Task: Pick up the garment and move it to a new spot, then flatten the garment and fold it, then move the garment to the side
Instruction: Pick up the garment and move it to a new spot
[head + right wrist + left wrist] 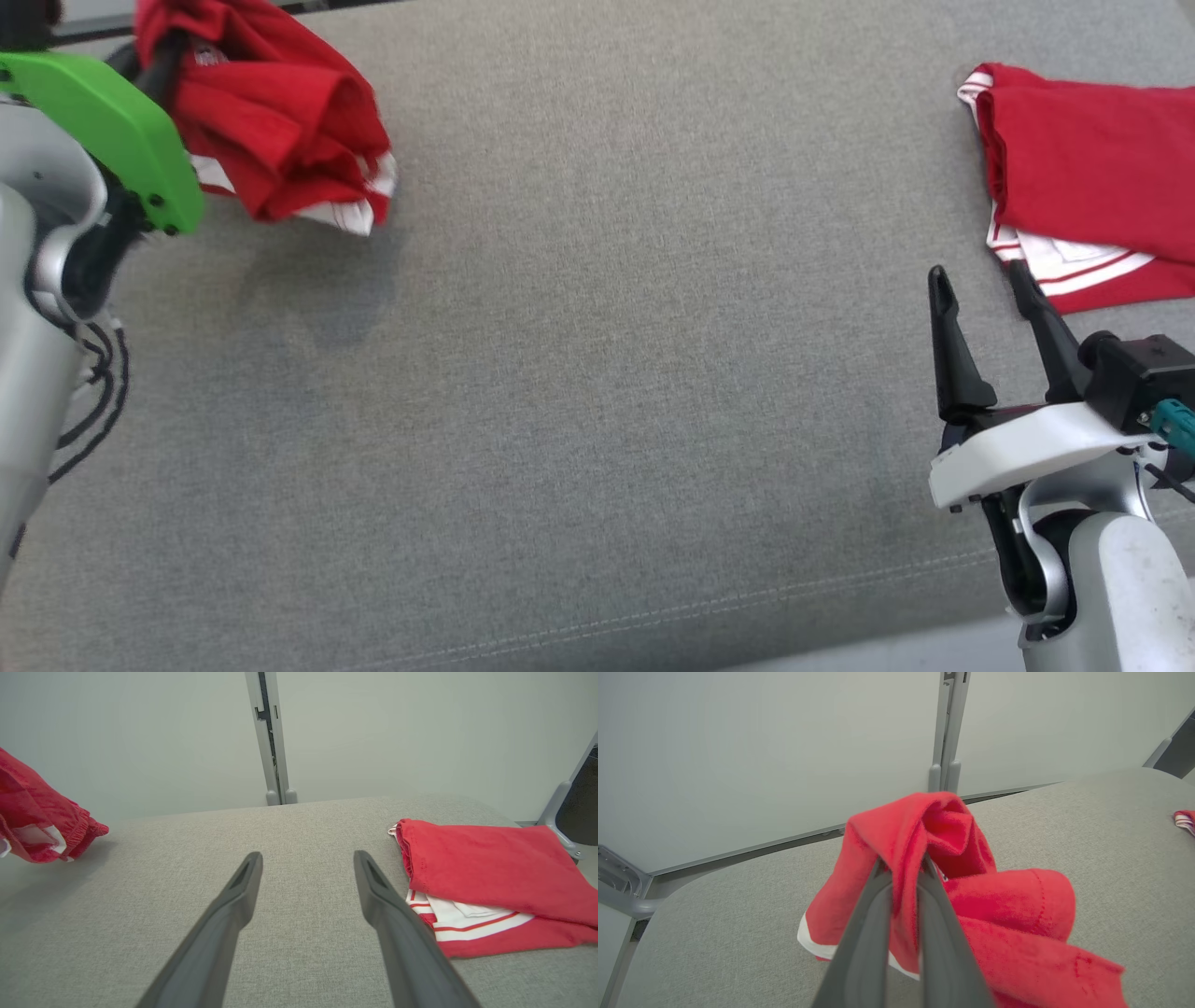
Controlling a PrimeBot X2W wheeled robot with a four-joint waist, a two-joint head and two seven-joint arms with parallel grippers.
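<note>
- Left wrist view: left gripper (903,863) pinched narrow on a ridge of the red garment (1008,900). Cloth bunches over both fingertips (875,886), and the rest hangs in loose rolls.
- Head view: that garment sits at ten o'clock, with a soft shadow on the grey cushion (597,392) beneath it. It reads as lifted, though I cannot tell whether the lowest hem touches.
- Right gripper (978,275) at four o'clock, jaws wide, holding nothing, near the folded garment (1092,159).
- Folded garment at two o'clock, lying flat, white striped trim showing at its near edge.
- Progress, my read: pick-up made, carry to a new spot not yet finished. Flattening, folding and the move aside are all left.
- Materials: held garment is soft matte red knit with a white hem band and a stitched seam line, crumpled into rounded lobes. Cushion is coarse grey weave with rounded corners and a stitched seam toward six o'clock. Gripper fingers are long, dark, tapered and rigid-looking.
</note>
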